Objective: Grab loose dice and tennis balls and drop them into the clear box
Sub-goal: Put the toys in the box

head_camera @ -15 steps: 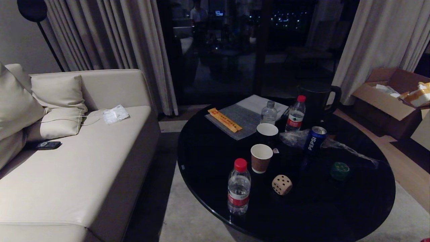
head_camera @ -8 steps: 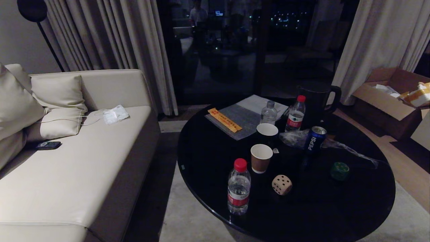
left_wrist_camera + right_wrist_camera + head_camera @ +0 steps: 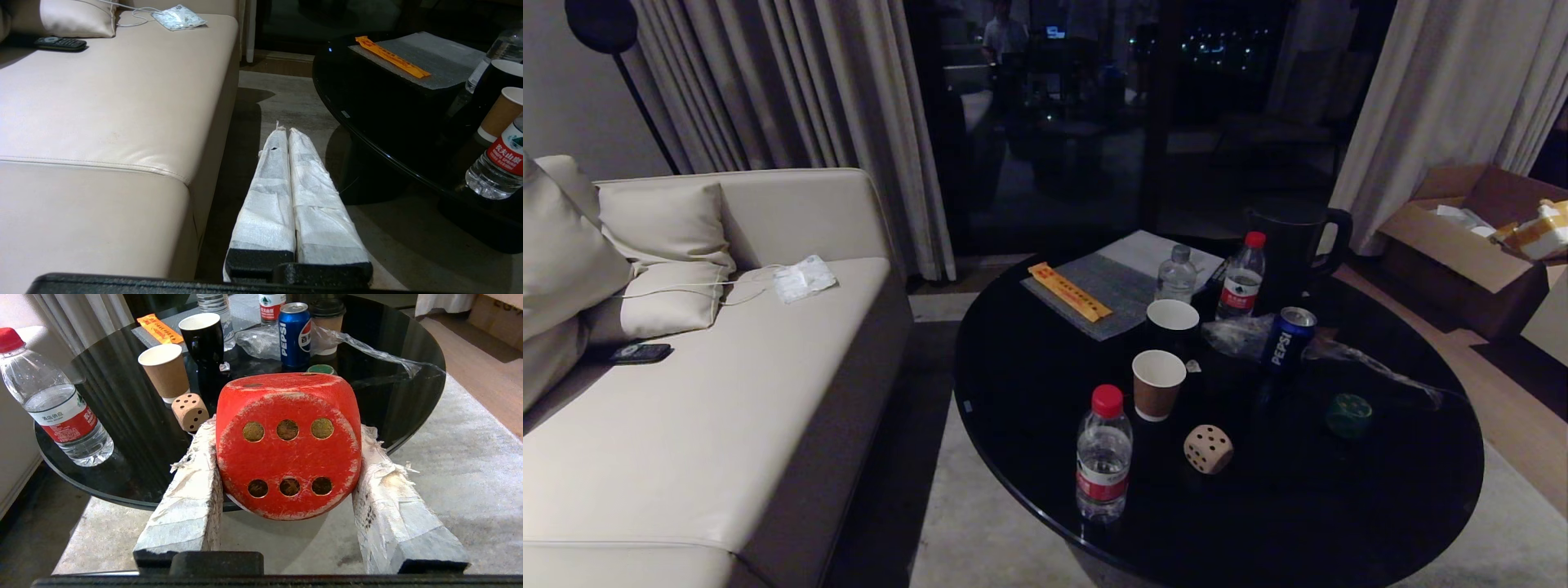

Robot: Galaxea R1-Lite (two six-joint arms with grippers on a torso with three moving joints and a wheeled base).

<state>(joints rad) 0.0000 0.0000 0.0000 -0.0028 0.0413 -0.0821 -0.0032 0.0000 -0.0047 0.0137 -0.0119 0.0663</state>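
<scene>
My right gripper [image 3: 286,430] is shut on a red die [image 3: 288,445], held over the carpet just off the near edge of the round black table [image 3: 1029,384]. A beige die [image 3: 1208,448] [image 3: 190,412] lies on the table near its front. A dark green die [image 3: 1348,415] [image 3: 321,369] sits further right, in front of the Pepsi can. My left gripper [image 3: 285,130] is shut on nothing, high above the gap between the sofa and the table. Neither arm shows in the head view. The tennis balls and the clear box are out of view.
On the table stand a water bottle [image 3: 1103,464], a brown paper cup [image 3: 1158,384], a black cup [image 3: 1173,324], a Pepsi can [image 3: 1290,338], two more bottles, a black jug [image 3: 1298,245] and crumpled plastic film. The sofa [image 3: 711,392] is at the left, and a cardboard box [image 3: 1462,245] at the far right.
A red sliver at the lower right corner of the head view one second ago is gone from it. The things on the table have not moved.
</scene>
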